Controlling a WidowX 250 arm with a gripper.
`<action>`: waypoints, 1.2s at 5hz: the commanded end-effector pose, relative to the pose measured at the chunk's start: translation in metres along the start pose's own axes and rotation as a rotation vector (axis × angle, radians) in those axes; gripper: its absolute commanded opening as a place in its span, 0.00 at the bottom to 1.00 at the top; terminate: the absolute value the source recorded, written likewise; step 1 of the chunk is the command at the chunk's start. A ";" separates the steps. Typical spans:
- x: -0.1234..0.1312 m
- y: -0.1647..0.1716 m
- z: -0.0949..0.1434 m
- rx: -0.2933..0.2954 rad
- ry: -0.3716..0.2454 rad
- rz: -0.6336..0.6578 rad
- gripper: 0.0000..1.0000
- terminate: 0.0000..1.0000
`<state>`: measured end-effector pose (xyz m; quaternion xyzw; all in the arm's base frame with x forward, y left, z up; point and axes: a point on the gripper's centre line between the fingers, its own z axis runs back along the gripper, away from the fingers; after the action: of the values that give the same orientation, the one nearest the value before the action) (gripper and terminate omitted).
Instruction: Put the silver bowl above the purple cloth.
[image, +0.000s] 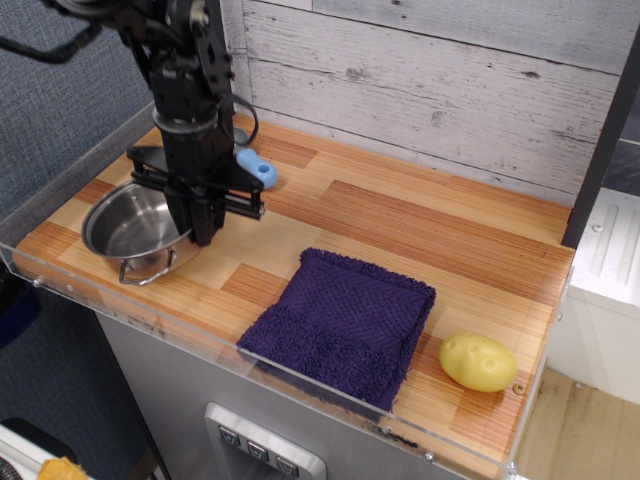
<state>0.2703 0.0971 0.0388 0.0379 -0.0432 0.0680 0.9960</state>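
The silver bowl (128, 222) is at the left end of the wooden counter, with one wire handle toward the front edge. My gripper (204, 232) points down and is shut on the bowl's right rim. The bowl looks tilted and slightly raised, with a shadow under it. The purple cloth (342, 320) lies flat at the front middle of the counter, to the right of the bowl and apart from it. The bowl's far rim is hidden behind my arm.
A small blue-handled scoop (258, 169) lies just behind my gripper. A yellow potato (478, 362) sits at the front right. A clear plastic lip (150, 320) runs along the counter's front edge. A plank wall (430, 80) stands at the back.
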 end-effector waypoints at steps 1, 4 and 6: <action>0.013 -0.018 0.059 0.002 -0.139 -0.052 0.00 0.00; 0.058 -0.086 0.101 -0.021 -0.247 -0.207 0.00 0.00; 0.081 -0.154 0.096 -0.073 -0.274 -0.336 0.00 0.00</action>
<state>0.3706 -0.0484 0.1127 0.0170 -0.1447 -0.1090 0.9833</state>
